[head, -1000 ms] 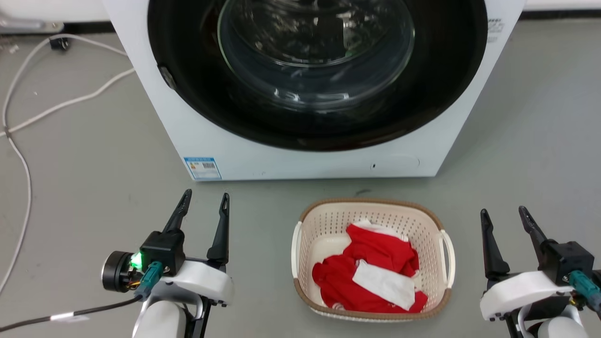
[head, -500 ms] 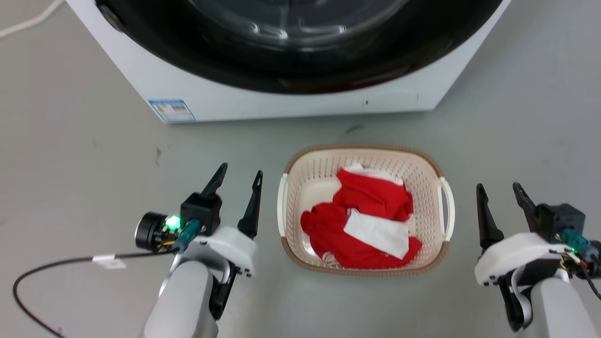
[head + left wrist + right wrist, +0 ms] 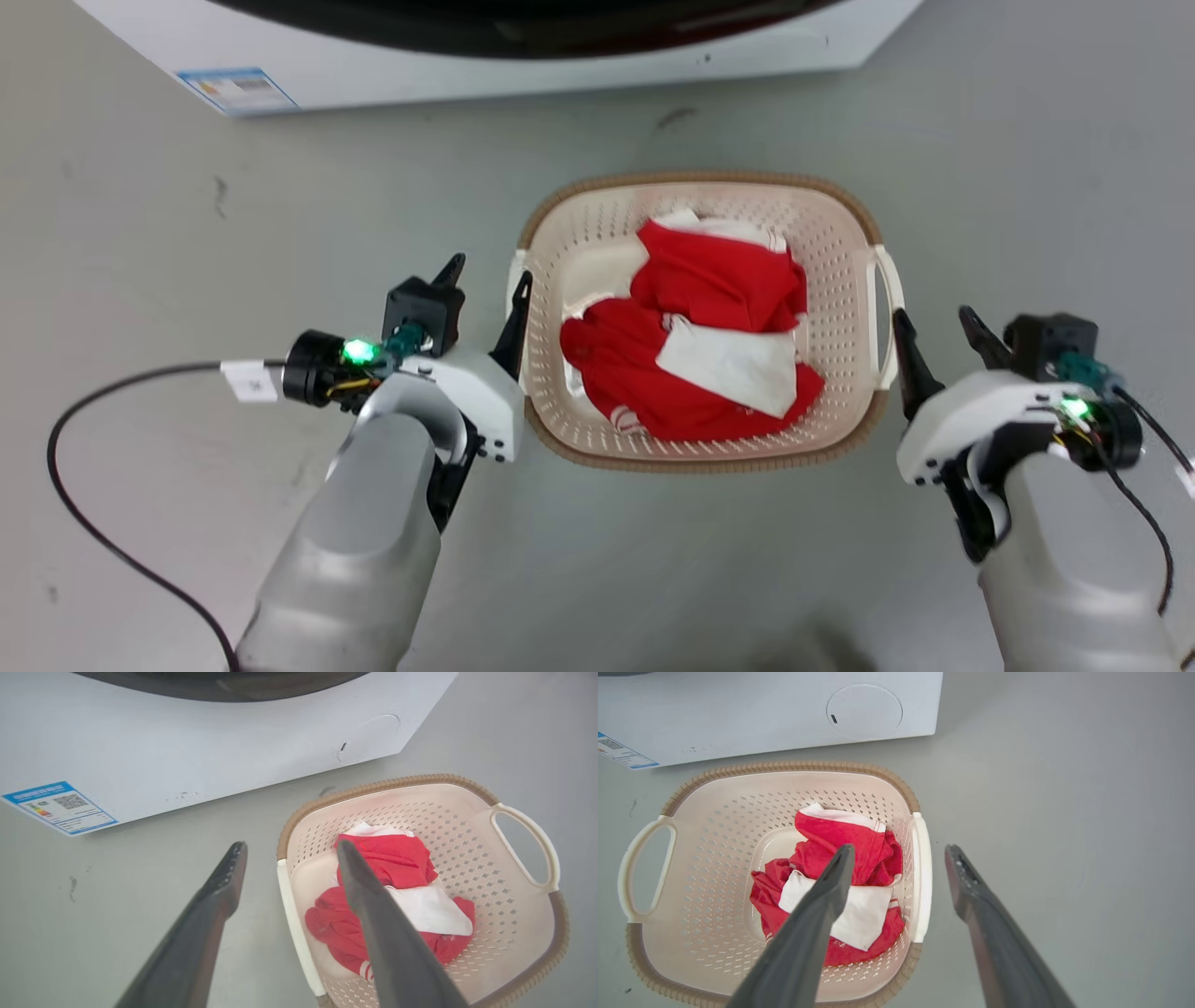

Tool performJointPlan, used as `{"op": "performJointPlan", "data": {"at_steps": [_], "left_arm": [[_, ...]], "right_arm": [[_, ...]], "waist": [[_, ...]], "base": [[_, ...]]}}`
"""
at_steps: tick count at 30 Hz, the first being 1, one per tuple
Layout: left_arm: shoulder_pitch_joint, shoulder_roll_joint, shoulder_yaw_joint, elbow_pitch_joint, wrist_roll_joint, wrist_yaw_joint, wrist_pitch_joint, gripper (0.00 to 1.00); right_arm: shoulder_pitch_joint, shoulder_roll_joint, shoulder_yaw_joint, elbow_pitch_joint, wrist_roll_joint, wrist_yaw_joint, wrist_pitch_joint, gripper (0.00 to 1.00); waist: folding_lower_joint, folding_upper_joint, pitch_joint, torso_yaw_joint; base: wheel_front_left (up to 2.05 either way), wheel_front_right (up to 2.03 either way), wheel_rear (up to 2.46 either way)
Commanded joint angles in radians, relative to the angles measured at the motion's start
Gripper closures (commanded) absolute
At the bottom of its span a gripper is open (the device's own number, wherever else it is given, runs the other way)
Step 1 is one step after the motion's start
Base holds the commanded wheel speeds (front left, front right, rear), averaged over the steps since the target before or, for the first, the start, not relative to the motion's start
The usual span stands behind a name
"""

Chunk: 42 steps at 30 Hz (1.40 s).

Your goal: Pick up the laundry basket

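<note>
The laundry basket (image 3: 845, 280) sits on the floor (image 3: 187, 233) just in front of the washer (image 3: 560, 75), with clothes (image 3: 709, 280) inside. The left gripper (image 3: 490, 273) and right gripper (image 3: 934, 315) are spread wide and hold nothing, beside the left handle (image 3: 292, 910) and right handle (image 3: 921, 877). If one side closes off its handle or lifts first, the basket probably tilts and spills.

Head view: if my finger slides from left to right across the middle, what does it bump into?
First the black cable → left pincer → basket → right pincer.
</note>
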Motion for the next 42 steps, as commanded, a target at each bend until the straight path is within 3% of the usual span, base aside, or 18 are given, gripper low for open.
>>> {"op": "performJointPlan", "data": {"at_steps": [1,9,17,27,41,42], "left_arm": [[-0.025,0.001,-0.001,0.025,-0.002,0.0,0.003,0.0],[-0.174,0.001,-0.014,0.227,-0.02,-0.008,0.062,0.0],[-0.302,0.003,-0.032,0.356,-0.032,-0.015,0.141,0.0],[-0.424,0.024,-0.05,0.431,-0.039,0.0,0.243,0.0],[-0.482,0.031,-0.064,0.452,-0.059,-0.008,0.286,0.0],[-0.485,0.031,-0.066,0.453,-0.059,-0.008,0.288,0.45]], "right_arm": [[-0.032,0.001,0.007,0.024,0.006,-0.001,-0.002,0.0],[-0.199,0.001,0.07,0.254,0.061,-0.001,0.014,0.0],[-0.333,0.001,0.159,0.395,0.116,-0.001,0.048,0.0],[-0.433,-0.002,0.342,0.442,0.258,-0.001,0.122,0.0],[-0.487,-0.002,0.384,0.483,0.32,-0.001,0.127,0.0],[-0.487,-0.003,0.385,0.484,0.336,-0.001,0.132,0.0]], "waist": [[-0.0002,0.0,0.045,-0.022],[-0.0002,0.0,0.129,-0.052],[-0.0002,0.0,0.186,-0.071],[-0.0002,0.0,0.267,-0.086],[-0.0002,0.0,0.325,-0.086],[-0.0002,0.0,0.328,-0.085]], "base": [[0.0,0.0,0.0],[0.0,0.0,0.0],[0.0,0.0,0.0],[0.0,0.0,0.0],[0.0,0.0,0.0],[0.0,0.0,0.0]]}}
